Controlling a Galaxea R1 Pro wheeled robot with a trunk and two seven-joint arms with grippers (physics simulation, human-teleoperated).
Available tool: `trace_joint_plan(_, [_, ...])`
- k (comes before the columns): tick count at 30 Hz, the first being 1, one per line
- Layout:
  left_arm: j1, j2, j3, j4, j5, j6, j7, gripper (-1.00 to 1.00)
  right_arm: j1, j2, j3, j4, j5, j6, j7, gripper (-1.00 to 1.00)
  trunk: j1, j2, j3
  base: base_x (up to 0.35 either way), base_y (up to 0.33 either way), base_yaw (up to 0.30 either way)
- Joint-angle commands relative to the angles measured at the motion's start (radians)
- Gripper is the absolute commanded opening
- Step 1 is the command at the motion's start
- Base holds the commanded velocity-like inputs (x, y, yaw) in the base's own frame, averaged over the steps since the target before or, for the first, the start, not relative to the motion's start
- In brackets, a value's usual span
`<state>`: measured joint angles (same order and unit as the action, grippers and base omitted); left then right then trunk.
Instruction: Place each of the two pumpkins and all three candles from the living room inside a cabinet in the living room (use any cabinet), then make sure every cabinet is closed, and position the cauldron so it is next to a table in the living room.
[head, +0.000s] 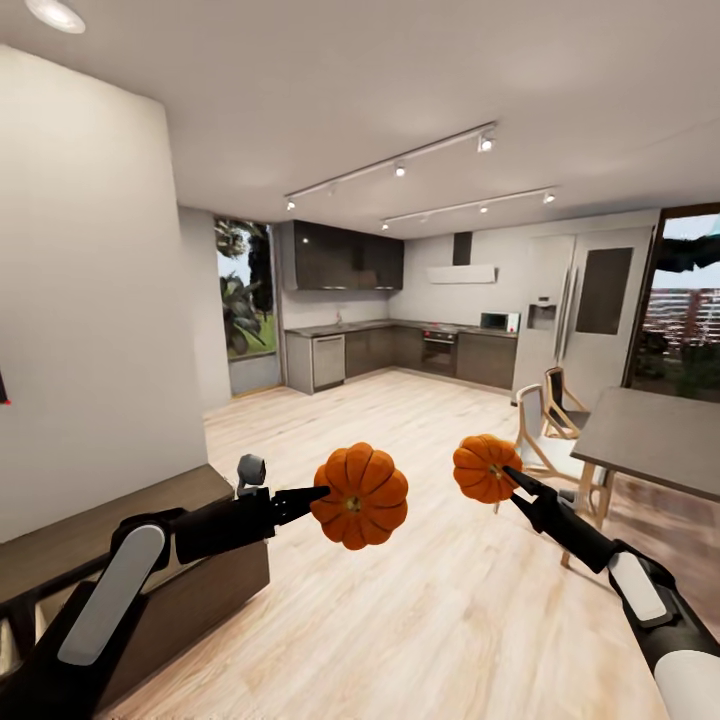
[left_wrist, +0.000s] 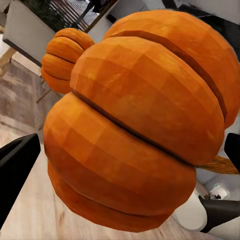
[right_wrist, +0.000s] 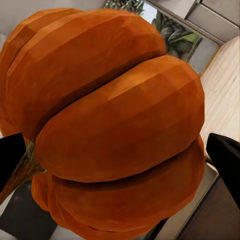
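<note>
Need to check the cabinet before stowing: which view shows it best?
The head view: the cabinet sits low beside the left arm, flat top visible. In the right wrist view, only a dark corner that may be it.

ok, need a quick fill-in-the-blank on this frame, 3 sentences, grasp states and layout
1. The left tool holds an orange ____.
2. The right tool holds the ____ pumpkin.
3. The dark wood cabinet stands below the robot's ____ arm.

Missing words: pumpkin; second (other); left
</note>
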<state>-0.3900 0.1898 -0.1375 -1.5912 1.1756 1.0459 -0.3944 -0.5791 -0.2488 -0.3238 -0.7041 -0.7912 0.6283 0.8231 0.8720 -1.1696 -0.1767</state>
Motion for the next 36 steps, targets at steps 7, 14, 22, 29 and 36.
trace_joint_plan(7, [-0.001,0.000,-0.001,0.000,-0.005,0.001,-0.008,-1.00,-0.001,0.000,0.000,0.000,-0.004,0.007,-0.009,-1.00,0.000,-0.001,-0.009,0.000,0.000,0.196])
trace_joint_plan(14, [-0.001,0.000,-0.001,0.000,-0.005,0.001,-0.008,-1.00,-0.001,0.000,0.004,-0.001,-0.006,0.007,-0.034,-1.00,0.000,-0.001,-0.018,0.000,0.000,0.206])
trace_joint_plan(22, [-0.001,0.000,-0.001,0.000,-0.005,0.001,-0.007,-1.00,-0.001,0.000,0.008,-0.002,0.000,0.007,-0.038,-1.00,0.000,-0.001,-0.027,0.000,0.000,0.206])
trace_joint_plan(29, [-0.001,0.000,0.000,0.000,-0.005,0.001,-0.007,-1.00,-0.001,0.001,0.009,-0.002,-0.006,0.007,-0.087,-1.00,0.000,-0.001,-0.035,0.000,0.000,0.206])
trace_joint_plan(36, [-0.001,0.000,0.001,0.000,-0.005,0.001,-0.007,-1.00,-0.001,0.002,0.011,-0.002,0.002,0.007,-0.094,-1.00,0.000,-0.001,-0.043,0.000,0.000,0.206])
